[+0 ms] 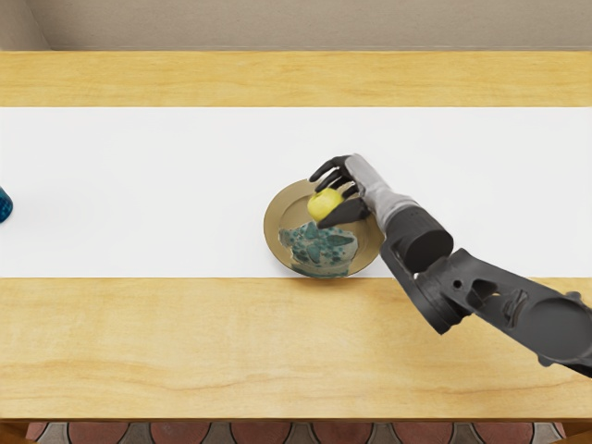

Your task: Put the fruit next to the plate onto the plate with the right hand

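Fruit point(324, 203), small and yellow, is what we find gripped in the right hand point(344, 190), over the far part of the plate point(277, 208); we cannot tell whether it touches the dish. Nearest us runs the wooden table point(231, 342), and the right arm point(481, 296) crosses it from the lower right. Beyond that lies the golden plate with its teal-patterned centre, resting on the white runner point(139, 185). There the dark fingers point(326, 170) curl around the fruit, the thumb beneath it. Far to the left, at the picture's edge, we see a blue object point(4, 204) on the runner.
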Robot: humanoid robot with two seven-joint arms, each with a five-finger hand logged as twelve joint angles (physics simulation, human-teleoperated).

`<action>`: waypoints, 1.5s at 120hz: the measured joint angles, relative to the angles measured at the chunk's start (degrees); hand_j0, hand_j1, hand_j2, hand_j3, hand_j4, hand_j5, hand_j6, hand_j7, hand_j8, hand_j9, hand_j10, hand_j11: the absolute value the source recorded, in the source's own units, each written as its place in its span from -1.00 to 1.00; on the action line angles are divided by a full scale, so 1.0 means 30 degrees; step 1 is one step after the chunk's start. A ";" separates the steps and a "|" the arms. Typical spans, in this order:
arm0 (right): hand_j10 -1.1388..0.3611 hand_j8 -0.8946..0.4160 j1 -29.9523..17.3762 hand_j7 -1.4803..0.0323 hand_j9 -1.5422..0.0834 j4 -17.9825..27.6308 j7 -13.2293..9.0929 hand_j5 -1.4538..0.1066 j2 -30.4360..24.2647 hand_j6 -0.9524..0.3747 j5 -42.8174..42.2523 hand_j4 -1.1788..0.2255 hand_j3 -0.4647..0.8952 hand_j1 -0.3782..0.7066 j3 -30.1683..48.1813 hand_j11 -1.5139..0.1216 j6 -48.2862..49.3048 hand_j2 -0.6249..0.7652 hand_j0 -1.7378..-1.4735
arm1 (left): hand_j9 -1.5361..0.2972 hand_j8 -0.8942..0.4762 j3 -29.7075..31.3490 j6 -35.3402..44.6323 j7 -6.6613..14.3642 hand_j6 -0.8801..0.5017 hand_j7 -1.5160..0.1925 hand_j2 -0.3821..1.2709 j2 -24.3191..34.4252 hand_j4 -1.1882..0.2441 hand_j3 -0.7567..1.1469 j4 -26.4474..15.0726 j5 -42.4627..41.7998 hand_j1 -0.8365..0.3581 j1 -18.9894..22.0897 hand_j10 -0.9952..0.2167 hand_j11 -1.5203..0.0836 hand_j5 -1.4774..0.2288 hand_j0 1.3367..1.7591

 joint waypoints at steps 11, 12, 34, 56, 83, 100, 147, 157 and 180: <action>-0.12 -0.22 -0.0266 0.09 0.08 -0.0015 0.0010 0.00 0.0283 -0.32 -0.0041 -0.02 -0.32 -0.04 -0.0297 0.04 -0.0069 0.25 -0.40 | 0.68 0.31 -0.0001 0.0000 0.0004 0.27 0.77 -0.54 0.0000 0.66 -0.20 0.0000 0.0000 0.98 0.0000 0.64 0.90 0.73 0.52; -0.10 -0.20 -0.0279 0.12 0.11 -0.0016 0.0011 0.03 0.0307 -0.29 -0.0047 0.01 -0.32 -0.07 -0.0303 0.07 -0.0077 0.23 -0.40 | 0.68 0.31 -0.0001 0.0000 0.0003 0.27 0.77 -0.54 0.0000 0.66 -0.20 0.0000 0.0001 0.98 0.0000 0.64 0.90 0.73 0.52; 0.25 0.11 -0.0214 0.59 0.55 0.0040 0.0023 0.50 0.0049 0.12 -0.0103 0.38 -0.32 -0.56 0.0992 0.51 0.0629 0.03 -0.40 | 0.68 0.31 -0.0002 0.0000 0.0008 0.27 0.77 -0.54 0.0000 0.66 -0.20 0.0000 0.0001 0.98 0.0000 0.64 0.90 0.73 0.52; 0.39 0.24 -0.0453 0.78 0.73 0.0044 0.0026 0.69 -0.0276 0.28 0.3873 0.54 -0.32 -0.76 0.6722 0.69 0.8474 -0.05 -0.40 | 0.68 0.31 -0.0002 0.0000 0.0005 0.27 0.77 -0.54 0.0000 0.66 -0.20 0.0000 0.0001 0.98 0.0000 0.64 0.90 0.73 0.52; 0.45 0.30 -0.4816 0.87 0.82 -0.0452 0.0026 0.78 -0.0766 0.36 1.3402 0.61 -0.32 -0.85 1.5041 0.77 1.9037 -0.09 -0.40 | 0.68 0.30 -0.0005 0.0000 0.0006 0.27 0.77 -0.54 0.0000 0.66 -0.20 0.0000 0.0000 0.98 -0.0039 0.64 0.90 0.73 0.52; 0.47 0.31 -0.6682 0.89 0.84 -0.1771 0.0026 0.80 -0.1337 0.38 1.6921 0.63 -0.32 -0.87 1.7188 0.79 2.0505 -0.10 -0.40 | 0.68 0.31 -0.0015 0.0000 0.0002 0.27 0.77 -0.54 0.0000 0.66 -0.20 0.0000 0.0001 0.98 -0.0319 0.64 0.90 0.73 0.52; 0.49 0.33 -0.9242 0.92 0.86 -0.6046 0.0026 0.82 -0.1910 0.40 2.0219 0.65 -0.32 -0.90 2.1772 0.81 2.1000 -0.10 -0.40 | 0.68 0.31 -0.0033 0.0000 0.0003 0.27 0.77 -0.54 0.0000 0.66 -0.21 0.0000 0.0002 0.98 -0.0322 0.64 0.90 0.73 0.52; 0.49 0.33 -0.9827 0.92 0.86 -0.6677 0.0026 0.83 -0.1947 0.40 2.0952 0.65 -0.32 -0.90 2.2775 0.82 2.1007 -0.11 -0.40 | 0.68 0.31 -0.0033 0.0000 0.0004 0.27 0.77 -0.54 0.0000 0.66 -0.21 0.0000 0.0001 0.98 -0.0322 0.64 0.90 0.73 0.52; 0.49 0.34 -1.0878 0.92 0.86 -0.7140 0.0026 0.83 -0.1999 0.41 2.2507 0.65 -0.32 -0.90 2.3957 0.82 2.1011 -0.11 -0.40 | 0.68 0.31 -0.0033 0.0000 0.0005 0.27 0.77 -0.54 0.0000 0.66 -0.21 0.0000 0.0002 0.98 -0.0322 0.64 0.90 0.73 0.52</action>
